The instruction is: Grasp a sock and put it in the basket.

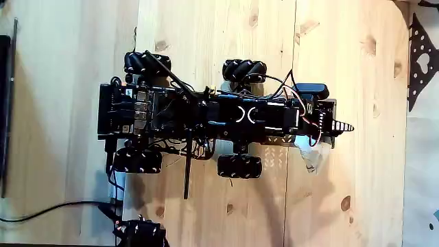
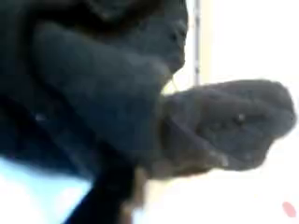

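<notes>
In the wrist view, the gripper (image 2: 173, 103) is clenched on the dark, blurred sock (image 2: 229, 121)

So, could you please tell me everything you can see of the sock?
In the wrist view the sock is a dark grey, soft-looking fabric lump, oblong, its rounded end pointing right, blurred and close to the camera. Its left end merges into a darker mass; what holds it cannot be told.

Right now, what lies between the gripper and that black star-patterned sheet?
Bare wooden boards, seen in the fixed view, between the gripper and the star-patterned sheet.
</notes>
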